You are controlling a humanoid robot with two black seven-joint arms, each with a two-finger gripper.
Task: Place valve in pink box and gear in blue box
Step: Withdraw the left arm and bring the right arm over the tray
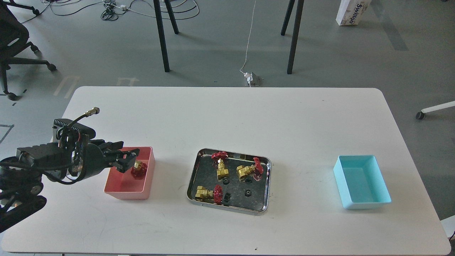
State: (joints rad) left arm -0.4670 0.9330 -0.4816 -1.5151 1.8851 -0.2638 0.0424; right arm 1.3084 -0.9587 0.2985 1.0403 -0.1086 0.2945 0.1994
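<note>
A valve (138, 169) with a red handwheel lies inside the pink box (122, 188), near its far right corner. My left gripper (127, 155) hovers over the box's far left part, just left of that valve, with its fingers apart and nothing between them. Three more valves (221, 166) lie in the steel tray (231, 207) at the table's middle, with several tiny black gears (247, 193) among them. The blue box (362, 182) stands empty at the right. My right gripper is out of view.
The white table (284, 121) carries only the two boxes and the tray. Beyond its far edge are black stand legs (161, 39), cables and a plug block on the floor. An office chair (14, 39) stands at the far left.
</note>
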